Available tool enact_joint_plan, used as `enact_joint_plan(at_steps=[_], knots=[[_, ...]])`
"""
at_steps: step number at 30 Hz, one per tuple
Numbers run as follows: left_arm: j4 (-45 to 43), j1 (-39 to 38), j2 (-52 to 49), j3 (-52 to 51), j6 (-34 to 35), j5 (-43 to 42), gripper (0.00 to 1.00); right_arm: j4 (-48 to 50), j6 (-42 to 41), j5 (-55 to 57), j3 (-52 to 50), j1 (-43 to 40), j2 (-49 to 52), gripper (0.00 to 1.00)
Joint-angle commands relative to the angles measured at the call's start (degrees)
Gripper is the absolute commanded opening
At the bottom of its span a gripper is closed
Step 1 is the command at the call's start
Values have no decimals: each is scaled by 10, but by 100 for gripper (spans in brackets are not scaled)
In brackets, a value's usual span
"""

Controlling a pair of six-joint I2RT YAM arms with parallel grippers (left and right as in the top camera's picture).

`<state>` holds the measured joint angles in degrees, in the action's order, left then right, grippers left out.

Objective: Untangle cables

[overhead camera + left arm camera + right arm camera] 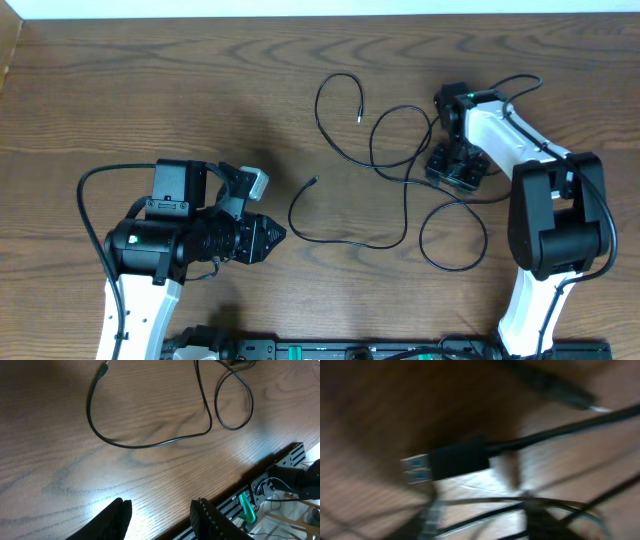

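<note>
Wood-grain surface (150,100) carries the black cables (350,245), which lie spread in loose loops right of centre.

1. Left tool (162,515): my fingers (117,517) stand apart with nothing between them. The tool is open and empty, held above bare wood, apart from the cables.
2. Nearest cable run: one long curve lies ahead of my left tool, ending in a small plug end (314,181) that rests free on the wood.
3. Right tool (458,168): it is down at the point where several loops cross, at the right of the surface. The wrist view there is blurred; I cannot tell whether the jaws are open or gripping.
4. Right wrist view: a black USB plug (445,462) with a blue insert sits close in front, with more cable strands crossing below it.
</note>
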<state>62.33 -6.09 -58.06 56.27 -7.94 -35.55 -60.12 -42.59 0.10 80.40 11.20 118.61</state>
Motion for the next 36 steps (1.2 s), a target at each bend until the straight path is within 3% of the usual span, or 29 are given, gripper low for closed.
enact_joint_plan(at_steps=[1, 3, 14, 18, 19, 21, 22, 24, 30, 33, 34, 36], knots=[[0, 1, 1, -8, -4, 7, 44, 11, -10, -23, -25, 9, 15, 4], [0, 1, 1, -8, -4, 7, 44, 26, 0, -38, -25, 15, 15, 1], [2, 1, 1, -8, -4, 7, 44, 71, 53, -112, -24, 23, 15, 4], [2, 1, 1, -8, -4, 7, 44, 71, 129, -150, -24, 22, 15, 32], [2, 1, 1, -8, -4, 7, 44, 71, 181, -175, -24, 22, 15, 54], [2, 1, 1, -8, -4, 7, 44, 65, 255, -187, -21, 22, 15, 83], [2, 1, 1, -8, -4, 7, 44, 63, 278, -187, -20, 22, 15, 91], [2, 1, 1, -8, -4, 7, 44, 56, 326, -187, -19, 22, 15, 96], [2, 1, 1, -8, -4, 7, 44, 20, 418, -177, -19, 23, 15, 90], [2, 1, 1, -8, -4, 7, 44, -3, 419, -155, -19, 23, 15, 74], [2, 1, 1, -8, -4, 7, 44, -16, 418, -152, -19, 24, 15, 64], [2, 1, 1, -8, -4, 7, 44, -22, 418, -152, -19, 24, 15, 57]])
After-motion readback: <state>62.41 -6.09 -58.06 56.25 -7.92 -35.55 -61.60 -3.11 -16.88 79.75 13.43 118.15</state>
